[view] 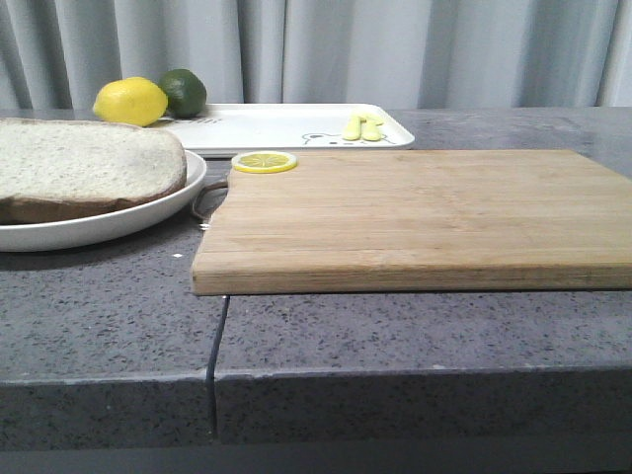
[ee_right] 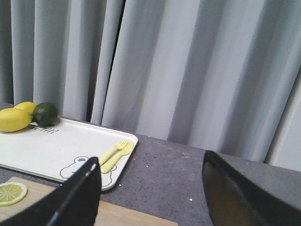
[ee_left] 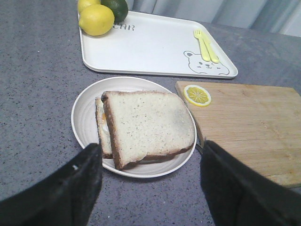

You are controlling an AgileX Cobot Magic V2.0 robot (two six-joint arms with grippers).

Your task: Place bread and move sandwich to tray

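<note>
Already the bread (ee_left: 153,123) sits on top of the egg-bearing slice, so the sandwich (ee_left: 141,129) reads as assembled on the round white plate (ee_left: 82,117); a sliver of egg white shows at its near-left edge in the left wrist view. By that reading the placing step is done and the move to the tray (ee_left: 155,47) is the one in hand.

Take the plate as the landmark. The tray lies just behind it, all but touching its far rim. Two lemons (ee_left: 96,20) and a lime (ee_left: 115,7) crowd the tray's far-left corner, and a yellow fork and knife (ee_left: 206,44) lie near its right edge by the bear print, leaving the middle bare. A wooden cutting board (ee_left: 244,122) lies to the plate's right, its corner nearly touching the rim, with a lemon slice (ee_left: 197,95) on that corner.

The left end effector (ee_left: 150,176) hovers on the near side of the plate, fingers spread wide and holding nothing. The right end effector (ee_right: 150,188) is likewise apart and empty, raised over the board's far side, facing the curtain.

Next, I judge, the left arm must come down and take either the plate rim or the stack. The top slice lies skewed over the lower one, so a squeeze on the bread alone could slide it off; the bare middle of the tray looks the safest place to set it down.
</note>
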